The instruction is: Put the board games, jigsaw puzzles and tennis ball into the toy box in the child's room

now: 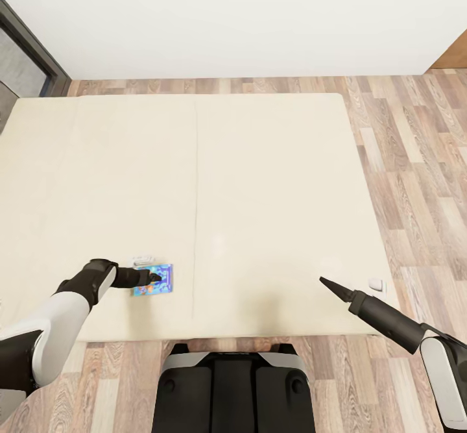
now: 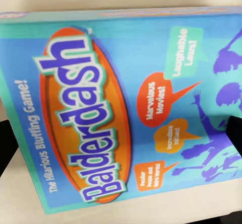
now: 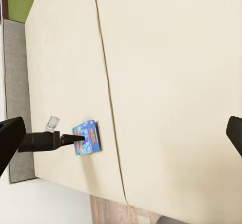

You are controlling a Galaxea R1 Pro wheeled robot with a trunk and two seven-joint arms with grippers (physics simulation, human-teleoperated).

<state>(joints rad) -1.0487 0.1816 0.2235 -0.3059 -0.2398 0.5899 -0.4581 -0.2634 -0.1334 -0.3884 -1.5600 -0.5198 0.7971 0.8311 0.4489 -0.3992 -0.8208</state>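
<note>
A small, mostly blue board game (image 1: 165, 283) lies near the front left of the beige bed (image 1: 259, 173). Its lid reads "Balderdash" in the left wrist view (image 2: 121, 113). My left gripper (image 1: 154, 278) hovers right over it, open, with a dark finger showing at each side of that view. From the right wrist view the left gripper (image 3: 79, 138) is above the game (image 3: 88, 137). My right gripper (image 1: 323, 282) hangs open over the bed's front right, holding nothing.
A small pale object (image 1: 143, 261) lies just behind the game, and another (image 1: 376, 284) sits by the bed's front right corner. Wood-plank floor (image 1: 415, 160) runs along the right and far sides. A white wall (image 1: 233, 11) and a dark door frame (image 1: 32, 43) stand behind.
</note>
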